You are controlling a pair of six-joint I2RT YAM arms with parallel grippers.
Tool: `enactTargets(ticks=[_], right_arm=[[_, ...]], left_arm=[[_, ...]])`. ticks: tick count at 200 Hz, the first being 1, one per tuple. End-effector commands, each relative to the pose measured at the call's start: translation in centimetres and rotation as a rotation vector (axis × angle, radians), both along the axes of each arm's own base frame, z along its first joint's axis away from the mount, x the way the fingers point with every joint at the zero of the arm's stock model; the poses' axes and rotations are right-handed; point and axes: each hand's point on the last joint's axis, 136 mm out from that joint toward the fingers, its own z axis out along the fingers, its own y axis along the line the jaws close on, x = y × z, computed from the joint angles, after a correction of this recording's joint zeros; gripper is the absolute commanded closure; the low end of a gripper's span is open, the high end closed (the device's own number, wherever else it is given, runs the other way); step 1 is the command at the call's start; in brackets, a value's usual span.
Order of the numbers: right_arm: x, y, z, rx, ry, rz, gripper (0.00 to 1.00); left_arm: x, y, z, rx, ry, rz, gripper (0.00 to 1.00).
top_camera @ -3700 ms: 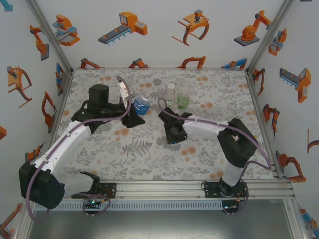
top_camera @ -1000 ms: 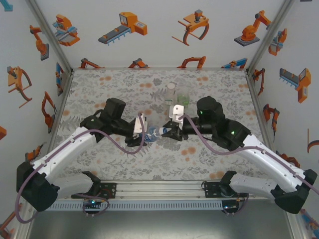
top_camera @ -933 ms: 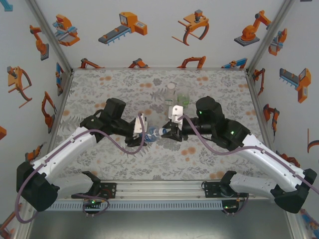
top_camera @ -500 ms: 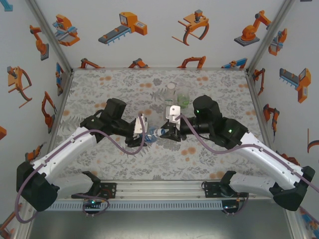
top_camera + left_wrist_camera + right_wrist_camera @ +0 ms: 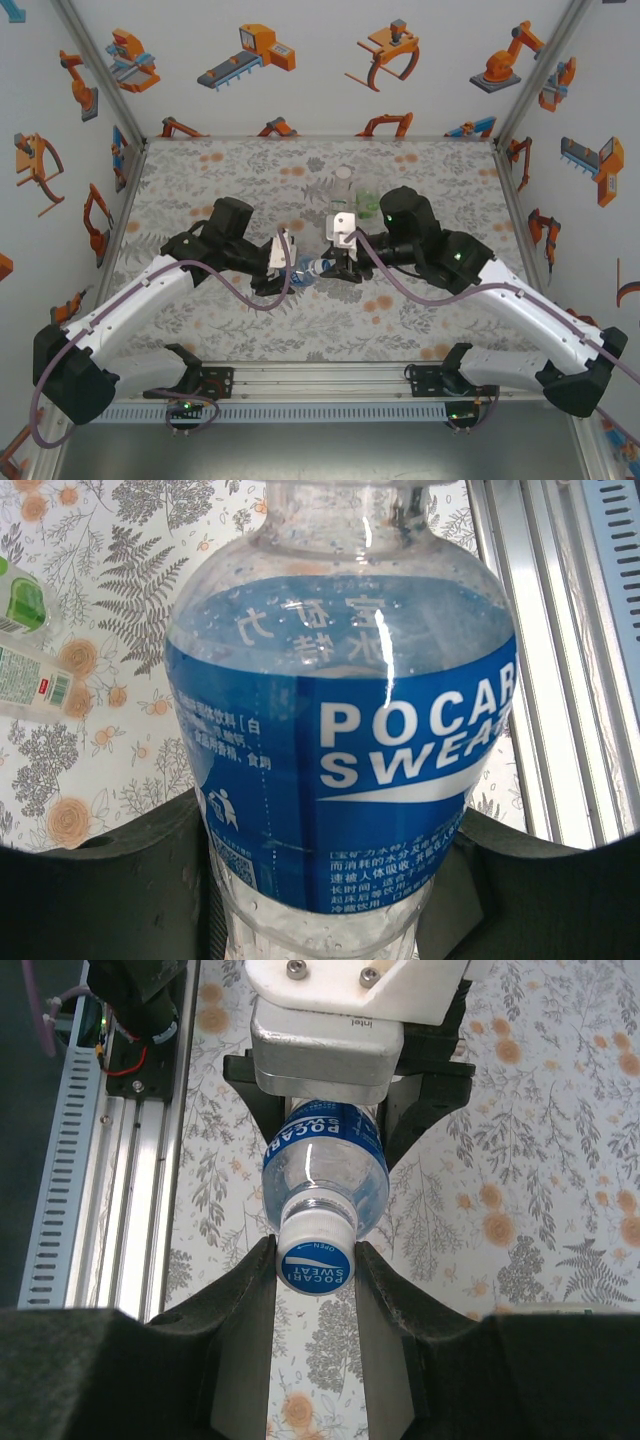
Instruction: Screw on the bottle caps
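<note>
Your left hand (image 5: 287,268) is pinching the blue-labelled clear plastic bottle (image 5: 325,1160) around its body. In the left wrist view its dark fingers (image 5: 100,900) press against the lower part of the label on both sides, and the label's white lettering faces the camera. The bottle lies on its side over the middle of the floral-patterned bench (image 5: 220,170), with its neck pointing toward your right arm.

Your right hand (image 5: 315,1290) meets it head-on from the other side. Its 2 black fingers (image 5: 250,1300) are closed in on the small round white screw cap with a blue printed top (image 5: 315,1260), one touching each side of the rim. The cap sits on the bottle's neck, its printed face turned toward the right wrist camera. You cannot tell from these views how far down the thread it is seated.

From above, the 2 hands are nearly nose to nose, with the bottle spanning the short gap between them.

At the back of the bench, beyond your right arm, stand 2 more bottles: a clear one with a white-and-green label (image 5: 343,188), upright, and just beside it a green-tinted one (image 5: 366,203), partly hidden by the arm. Both are well apart from the held bottle.

The aluminium rail (image 5: 110,1190) at the near edge of the bench runs past the held bottle in the right wrist view.
</note>
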Motion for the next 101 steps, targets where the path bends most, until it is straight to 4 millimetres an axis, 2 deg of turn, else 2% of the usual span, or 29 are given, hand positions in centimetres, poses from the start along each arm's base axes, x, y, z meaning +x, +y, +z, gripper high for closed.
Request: enactTargets(ticks=[1,101], right_arm=[[-0.8,0.1,0.5,-0.01,-0.043,0.058,0.86],[-1.6,0.4,-1.0,-0.056,-0.182,0.174,0.9]], left_arm=[[-0.7,-0.1,1.0,-0.023,-0.01,-0.033,1.0],[-1.2,-0.5,1.4,-0.042,0.04,-0.062,1.0]])
